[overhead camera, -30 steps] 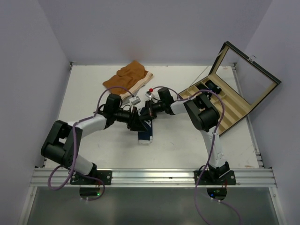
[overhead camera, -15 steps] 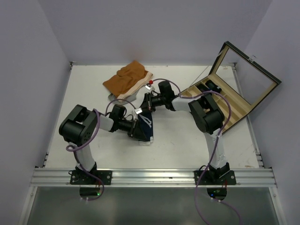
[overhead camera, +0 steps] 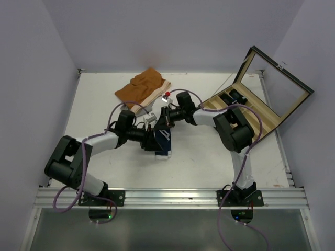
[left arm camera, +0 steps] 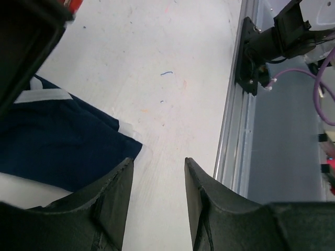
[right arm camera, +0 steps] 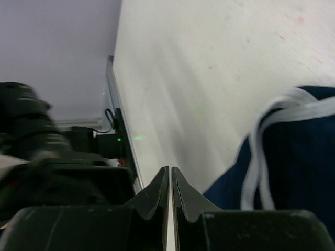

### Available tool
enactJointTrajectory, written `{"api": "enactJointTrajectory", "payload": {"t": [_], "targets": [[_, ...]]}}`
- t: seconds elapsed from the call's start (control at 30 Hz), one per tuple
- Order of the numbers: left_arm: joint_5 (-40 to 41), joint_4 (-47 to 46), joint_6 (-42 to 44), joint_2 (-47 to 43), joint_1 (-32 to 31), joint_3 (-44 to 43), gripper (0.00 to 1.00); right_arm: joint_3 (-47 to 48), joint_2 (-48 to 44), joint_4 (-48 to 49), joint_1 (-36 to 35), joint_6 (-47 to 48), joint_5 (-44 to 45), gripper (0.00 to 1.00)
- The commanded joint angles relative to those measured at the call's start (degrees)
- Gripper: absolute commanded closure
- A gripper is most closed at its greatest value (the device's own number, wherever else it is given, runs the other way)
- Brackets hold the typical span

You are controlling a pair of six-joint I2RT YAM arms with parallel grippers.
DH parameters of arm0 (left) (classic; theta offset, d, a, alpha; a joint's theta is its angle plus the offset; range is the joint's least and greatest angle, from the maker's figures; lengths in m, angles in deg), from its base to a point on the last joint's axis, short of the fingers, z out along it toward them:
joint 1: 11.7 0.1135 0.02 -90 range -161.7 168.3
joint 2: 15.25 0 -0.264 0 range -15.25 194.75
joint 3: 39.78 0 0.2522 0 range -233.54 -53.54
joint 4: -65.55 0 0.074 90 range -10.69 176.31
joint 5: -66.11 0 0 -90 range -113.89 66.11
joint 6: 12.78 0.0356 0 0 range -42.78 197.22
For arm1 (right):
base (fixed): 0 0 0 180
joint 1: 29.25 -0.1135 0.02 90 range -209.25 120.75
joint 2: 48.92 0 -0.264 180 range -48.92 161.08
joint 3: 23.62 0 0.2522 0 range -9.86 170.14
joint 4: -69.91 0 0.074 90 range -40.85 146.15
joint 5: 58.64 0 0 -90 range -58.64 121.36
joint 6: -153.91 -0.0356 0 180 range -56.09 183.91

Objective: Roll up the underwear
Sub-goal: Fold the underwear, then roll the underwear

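Observation:
The navy-blue underwear with white trim lies folded into a narrow strip at the table's middle. My left gripper is low at its left edge and open. In the left wrist view nothing lies between the fingers, and the underwear sits just beside the left finger. My right gripper is at the strip's far end. In the right wrist view its fingers are pressed together with nothing between them, and the underwear lies just to their right.
Orange-brown shorts with a cream waistband lie at the back of the table. An open wooden box with compartments stands at the right, its lid raised. The metal rail of the near edge shows in the left wrist view.
The underwear has hardly changed shape. My left arm has swung its elbow out to the left and the gripper has shifted slightly. The right gripper has risen a little.

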Motion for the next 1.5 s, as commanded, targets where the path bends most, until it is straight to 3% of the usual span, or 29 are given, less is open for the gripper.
{"api": "enactJointTrajectory", "payload": {"t": [0.0, 0.17, 0.27, 0.37, 0.43, 0.53, 0.73, 0.9, 1.0, 1.27, 1.47], "targets": [[5.33, 14.50, 17.26, -5.70, 0.20, -3.88, 0.53, 1.37, 5.21, -1.38, 0.11, 3.51, -0.30, 0.91], [16.41, 27.43, 38.57, -10.98, -1.91, -5.39, 0.53, 2.16, 7.95, -3.92, 0.11, 7.38, 0.84, 0.91], [22.55, 27.20, 50.17, -14.68, -4.45, -3.38, 0.53, 3.04, 4.98, -4.80, 0.19, 6.77, 0.40, 0.89], [26.95, 24.30, 54.50, -17.32, -8.32, -1.52, 0.53, 3.22, -0.99, -5.59, 0.28, 5.62, -0.48, 0.80], [28.97, 22.02, 55.56, -17.76, -11.39, -0.20, 0.53, 3.22, -4.00, -9.70, 0.28, 8.24, -0.74, 0.68], [31.26, 19.02, 55.65, -17.85, -14.82, 1.81, 0.53, 2.17, -8.57, -16.55, 0.28, 12.98, -0.39, 0.66], [35.04, 13.22, 57.85, -17.85, -22.29, 5.95, 0.54, -4.51, -9.99, -19.39, -1.47, 15.54, -2.15, 0.76], [37.68, 11.28, 56.71, -13.03, -25.29, 5.25, 0.53, -6.19, -5.43, -15.63, -3.93, 15.65, -2.67, 0.77], [39.61, 10.05, 57.06, -11.18, -25.55, 4.63, 0.52, -6.36, -1.29, -12.55, -4.02, 13.62, -2.42, 0.77], [41.73, 9.96, 58.73, -6.52, -25.64, 3.32, 0.51, -5.22, 6.71, -15.53, -3.94, 16.69, -0.57, 0.78], [40.94, 12.86, 58.99, -3.35, -25.64, 2.00, 0.59, -4.52, 7.94, -16.14, -3.94, 17.40, -0.65, 0.79]]}}
